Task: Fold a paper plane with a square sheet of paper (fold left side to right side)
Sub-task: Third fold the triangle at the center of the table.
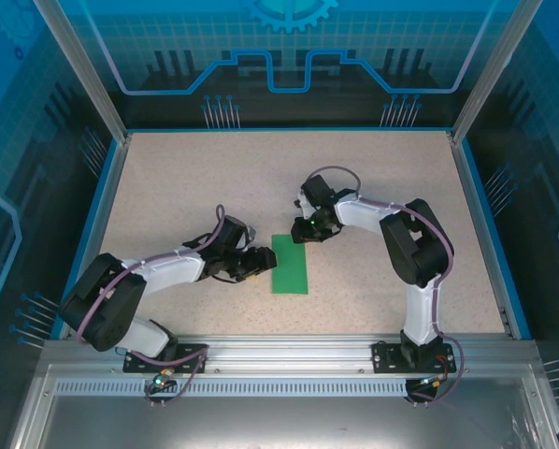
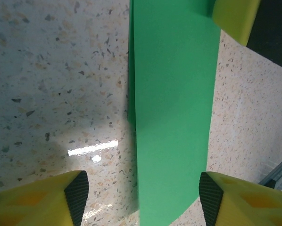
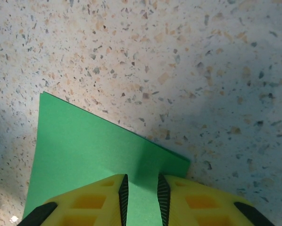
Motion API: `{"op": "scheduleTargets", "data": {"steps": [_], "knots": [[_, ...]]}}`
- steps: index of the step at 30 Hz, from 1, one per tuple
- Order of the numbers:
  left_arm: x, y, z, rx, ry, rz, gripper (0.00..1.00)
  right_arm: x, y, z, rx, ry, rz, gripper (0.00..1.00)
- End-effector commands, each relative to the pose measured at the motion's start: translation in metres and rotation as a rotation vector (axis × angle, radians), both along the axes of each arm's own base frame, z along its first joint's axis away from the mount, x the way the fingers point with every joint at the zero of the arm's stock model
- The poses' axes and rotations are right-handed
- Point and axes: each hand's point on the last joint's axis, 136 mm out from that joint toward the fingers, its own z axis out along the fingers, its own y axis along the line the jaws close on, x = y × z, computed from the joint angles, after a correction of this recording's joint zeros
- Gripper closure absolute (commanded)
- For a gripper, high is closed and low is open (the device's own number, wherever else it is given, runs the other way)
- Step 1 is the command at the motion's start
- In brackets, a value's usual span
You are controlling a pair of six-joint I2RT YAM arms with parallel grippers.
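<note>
At the middle of the desk [image 1: 167, 187], the green sheet of paper [image 1: 290, 264] is lying flat, folded in half into a narrow rectangle that is running from near to far. Along its left long edge, two layers are showing, the lower one peeking out slightly past the upper.

I am bringing my left tool [image 1: 264, 263] in low from the left side of the sheet. Its jaws are standing wide open. From the left wrist, its dark pads [image 2: 77, 197] are sitting one on each side of the strip, the left one apart from the paper and the right one overlapping its right edge in view, gripping nothing.

I am reaching my right tool [image 1: 303, 231] down at the far end of the sheet. Its ribbed pads [image 3: 123, 195] are standing close together with only a thin gap between them, and green paper is showing through that gap. I cannot tell whether they are pinching the sheet or only resting over it. From the left wrist, one yellow finger [image 2: 233, 19] of this tool is showing at the sheet's far right corner.
</note>
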Motion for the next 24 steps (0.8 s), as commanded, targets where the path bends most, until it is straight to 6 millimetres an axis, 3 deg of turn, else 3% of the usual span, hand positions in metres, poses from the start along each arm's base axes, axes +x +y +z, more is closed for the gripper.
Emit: {"op": "scheduleTargets", "data": {"steps": [1, 7, 24], "knots": [[0.005, -0.007, 0.006, -0.034, 0.007, -0.009, 0.36, -0.014, -0.011, -0.022, -0.086, 0.050, 0.030, 0.73], [0.004, -0.017, 0.005, -0.061, 0.019, -0.032, 0.46, -0.016, -0.010, -0.026, -0.082, 0.056, 0.039, 0.74], [-0.002, -0.033, -0.007, -0.087, 0.073, -0.062, 0.55, -0.018, -0.008, -0.028, -0.070, 0.067, 0.042, 0.74]]}}
